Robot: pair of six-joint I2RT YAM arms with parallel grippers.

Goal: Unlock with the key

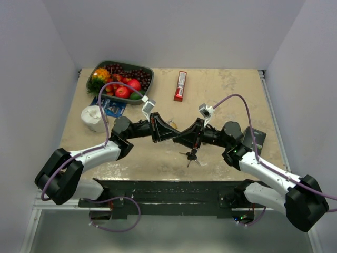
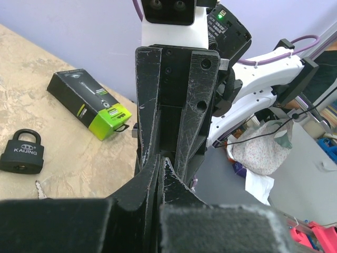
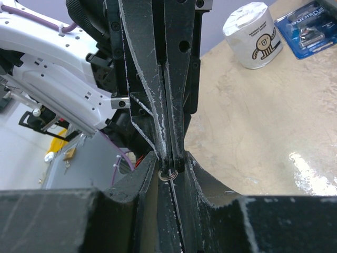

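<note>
Key bunch [image 1: 190, 155] dangles just below the left gripper [image 3: 169, 161], which is fully closed, pinching its ring [image 3: 167, 174]; right gripper [image 2: 162, 153] meets it tip to tip, grip impossible to tell; probably light, loose, slippery; best taken by one black head.

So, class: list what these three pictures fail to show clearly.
Key blades: too small in top view; jaws hide them in right wrist view.
Which jaws hold its ring: right wrist view, both pairs crowd it.
Black padlock: absent from top view, apparently under the right arm.
</note>
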